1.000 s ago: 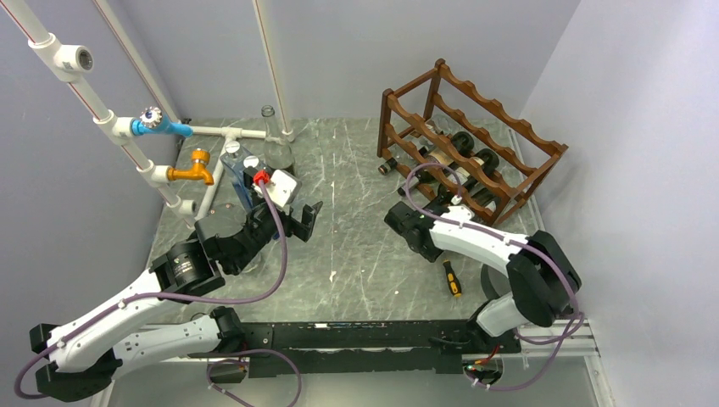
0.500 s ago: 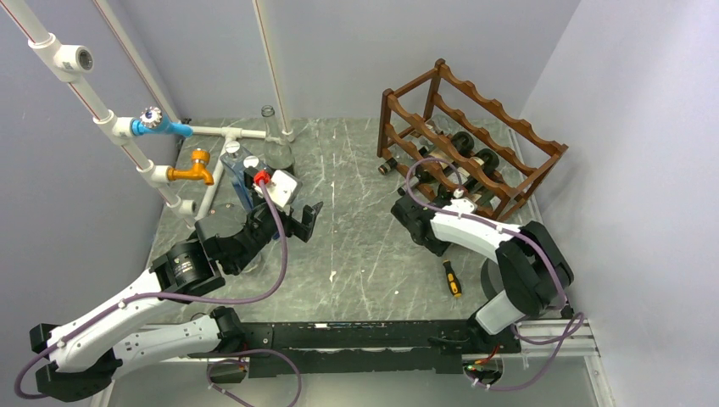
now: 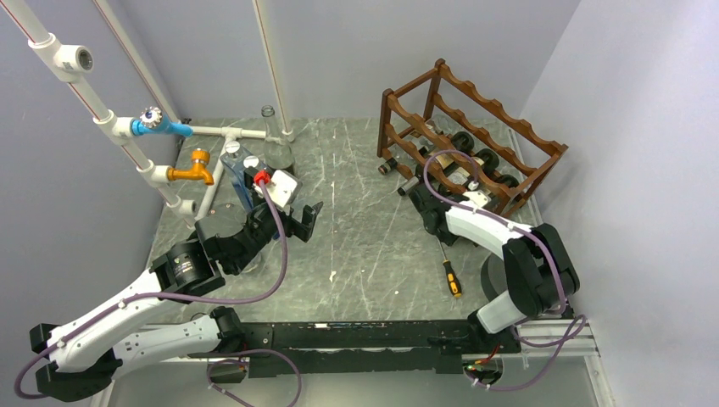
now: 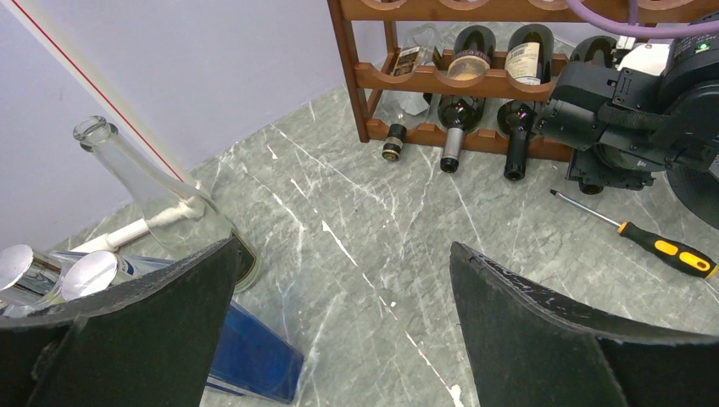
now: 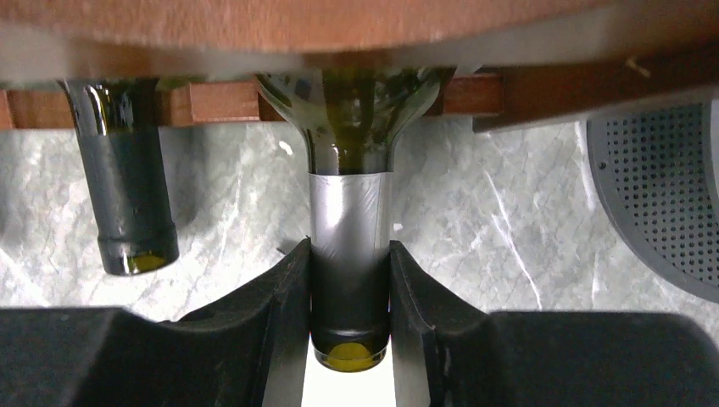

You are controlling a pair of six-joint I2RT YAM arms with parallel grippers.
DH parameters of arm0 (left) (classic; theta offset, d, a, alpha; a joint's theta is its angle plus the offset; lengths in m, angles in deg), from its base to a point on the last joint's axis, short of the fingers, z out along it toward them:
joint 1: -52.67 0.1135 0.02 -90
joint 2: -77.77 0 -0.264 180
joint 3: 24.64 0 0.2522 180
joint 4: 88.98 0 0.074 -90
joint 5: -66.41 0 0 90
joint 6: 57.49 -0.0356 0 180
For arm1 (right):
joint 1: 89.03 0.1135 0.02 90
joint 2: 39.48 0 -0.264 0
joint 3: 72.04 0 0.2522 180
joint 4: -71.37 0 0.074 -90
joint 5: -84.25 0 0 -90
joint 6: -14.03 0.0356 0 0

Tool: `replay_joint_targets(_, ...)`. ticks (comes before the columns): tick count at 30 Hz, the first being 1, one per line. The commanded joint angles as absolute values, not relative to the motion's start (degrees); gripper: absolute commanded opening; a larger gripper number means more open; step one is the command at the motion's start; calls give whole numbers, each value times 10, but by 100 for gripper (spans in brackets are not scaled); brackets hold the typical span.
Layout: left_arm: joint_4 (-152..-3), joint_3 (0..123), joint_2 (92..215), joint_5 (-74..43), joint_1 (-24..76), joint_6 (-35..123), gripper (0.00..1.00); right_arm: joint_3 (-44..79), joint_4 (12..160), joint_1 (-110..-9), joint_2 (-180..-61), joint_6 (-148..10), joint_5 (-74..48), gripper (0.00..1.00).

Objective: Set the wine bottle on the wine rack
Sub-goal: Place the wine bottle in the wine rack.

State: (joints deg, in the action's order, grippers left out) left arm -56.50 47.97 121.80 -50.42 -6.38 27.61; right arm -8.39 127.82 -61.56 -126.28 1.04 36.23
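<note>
Nearly done, I think: at 9 o'clock on the table (image 3: 365, 246), the left gripper (image 4: 341, 254) is wide open and holds nothing. Farther off at 2 o'clock, the right gripper (image 5: 349, 288) pinches the neck of the wine bottle (image 5: 349, 212), and the bottle's fat part lies in the bottom row of the wine rack (image 4: 424, 83), beside another bottle (image 5: 127, 170). What is left, I guess, is to let go and pull the arm back.

Glossy glass wine bottle (image 5: 349, 212); wood wine rack (image 4: 424, 83); tabletop (image 3: 365, 229) perhaps stone.
</note>
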Motion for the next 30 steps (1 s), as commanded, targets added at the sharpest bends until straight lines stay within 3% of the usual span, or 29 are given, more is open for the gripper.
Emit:
replay_joint_targets(1,-574,491,1216,-503,-63,271,100,-91,1276,-636,-1271,-11,397,0)
replay_joint_targets(19,-574,489,1227,-505,-63,269,100,-72,1288,-644,-1335,-29,436,0)
replay_joint_targets(30,-575,488,1224,-506,-63,268,100,0,1344,-642,-1389,-61,469,0)
